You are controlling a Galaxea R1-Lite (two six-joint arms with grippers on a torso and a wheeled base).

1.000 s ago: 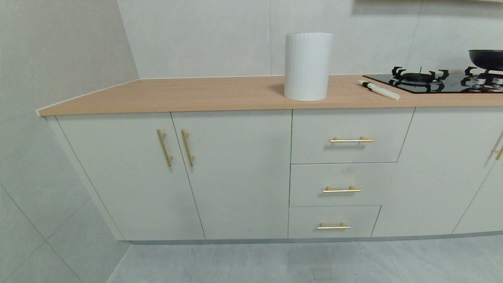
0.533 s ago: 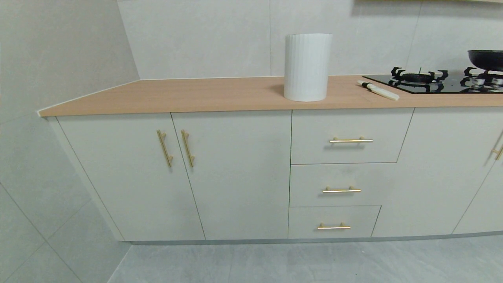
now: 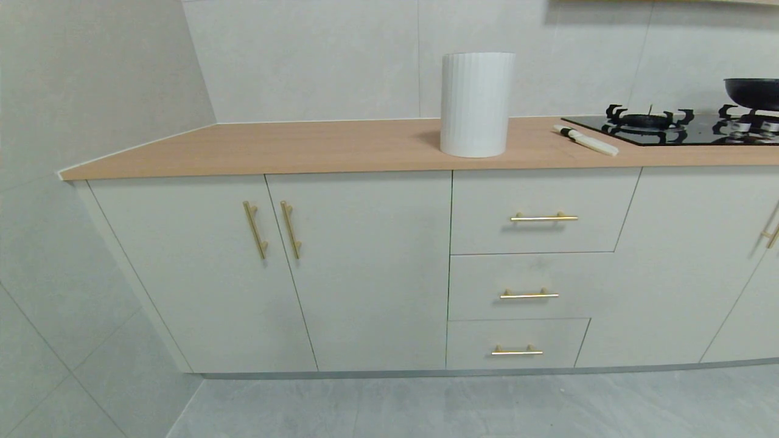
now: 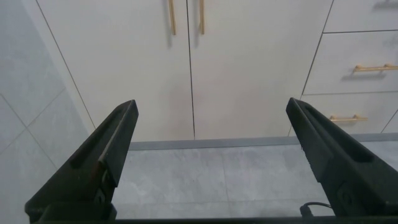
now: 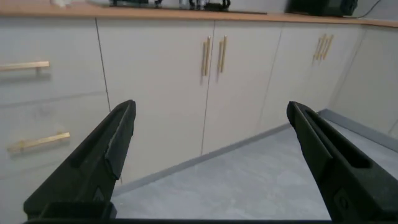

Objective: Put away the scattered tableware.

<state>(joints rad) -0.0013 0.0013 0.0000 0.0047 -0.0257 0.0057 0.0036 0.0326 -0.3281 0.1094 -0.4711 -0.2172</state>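
Head view: a wood-topped bench runs over pale cupboards and drawers. One slim cream-handled utensil (image 3: 585, 139) lies flat near the bench's front edge, between a tall white ribbed holder (image 3: 476, 103) and the corner of a black hob (image 3: 675, 129). It sits just beside the hob and apart from the holder. I cannot tell whether it is a knife or a spatula.

I judge it light, stiff and smooth, so likely to slip. Because it lies flat, I would pinch it across the middle of the handle, with a narrow grip.

Left wrist view: the left fingers (image 4: 102, 165) are spread wide, hold nothing, and hang low before the cupboard doors. Right wrist view: the right fingers (image 5: 99, 162) are equally wide apart and empty.
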